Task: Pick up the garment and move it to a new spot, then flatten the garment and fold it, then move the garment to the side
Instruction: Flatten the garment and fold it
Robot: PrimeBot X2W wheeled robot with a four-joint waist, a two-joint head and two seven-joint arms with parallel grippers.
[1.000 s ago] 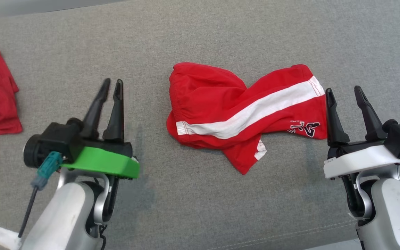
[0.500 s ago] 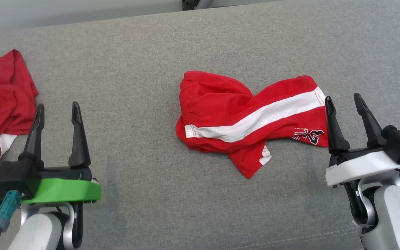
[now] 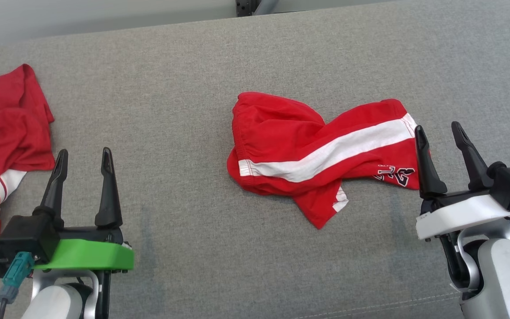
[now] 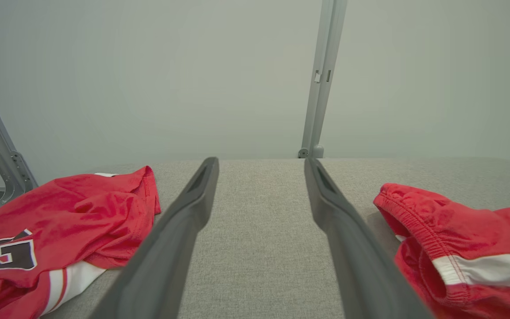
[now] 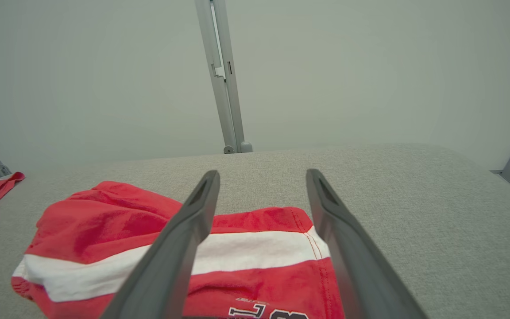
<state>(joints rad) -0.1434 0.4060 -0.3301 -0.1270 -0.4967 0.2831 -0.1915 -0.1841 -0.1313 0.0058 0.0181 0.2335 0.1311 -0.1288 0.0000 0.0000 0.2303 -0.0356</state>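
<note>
You have two red garments on the grey fabric desk (image 3: 171,88). The task's one, a pair of red shorts (image 3: 308,150) with one broad white side stripe, lies crumpled and twisted near the desk's middle. Its right end carries a dark, white-edged number, upside down in the head view. You cannot read it surely, and the small print beside it is too fine. The second garment, a red jersey (image 3: 2,119) with dark block characters cut off at the frame edge, lies well left of the shorts. Both your hands are empty. The left hand (image 3: 84,152) hovers between jersey and shorts, fingers apart. The right hand (image 3: 437,126), fingers apart too, sits at the shorts' right end.
</note>
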